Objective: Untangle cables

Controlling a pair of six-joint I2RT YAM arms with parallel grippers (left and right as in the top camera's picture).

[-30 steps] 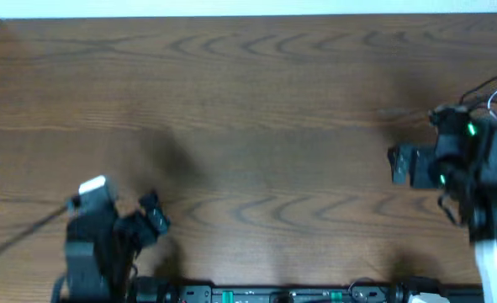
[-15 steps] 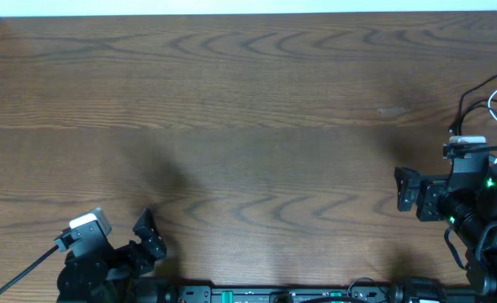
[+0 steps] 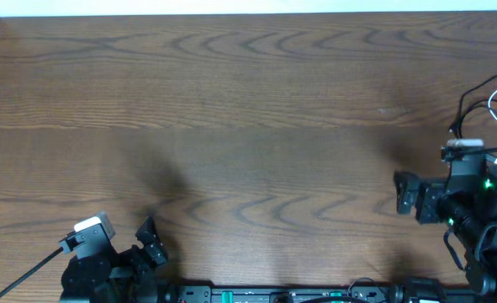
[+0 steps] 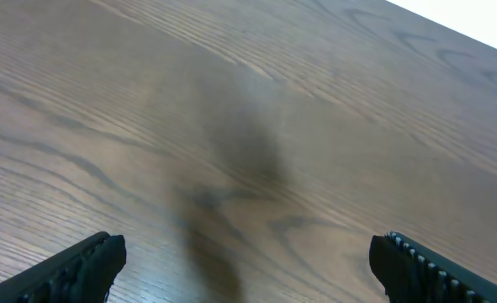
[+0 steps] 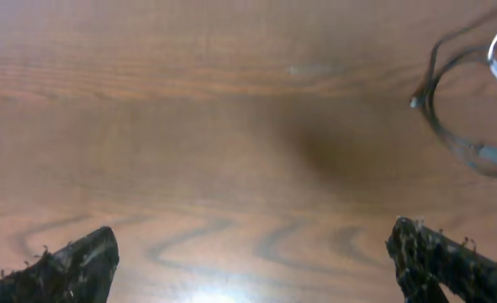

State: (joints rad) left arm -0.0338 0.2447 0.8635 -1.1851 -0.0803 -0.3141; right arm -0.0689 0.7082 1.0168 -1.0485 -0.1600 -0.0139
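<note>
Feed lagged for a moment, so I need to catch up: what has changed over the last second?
Both arms drew back toward the near edge of the table, most of the way early on, then barely further. The left gripper and right gripper took hold of nothing and let nothing go; their fingers stayed wide open and empty. The cables seem unmoved at the far right.

Black L arm (image 3: 97,271) w/ white cam block (image 3: 91,231); black R arm (image 3: 471,210) w/ green LED (image 3: 487,183)
</note>
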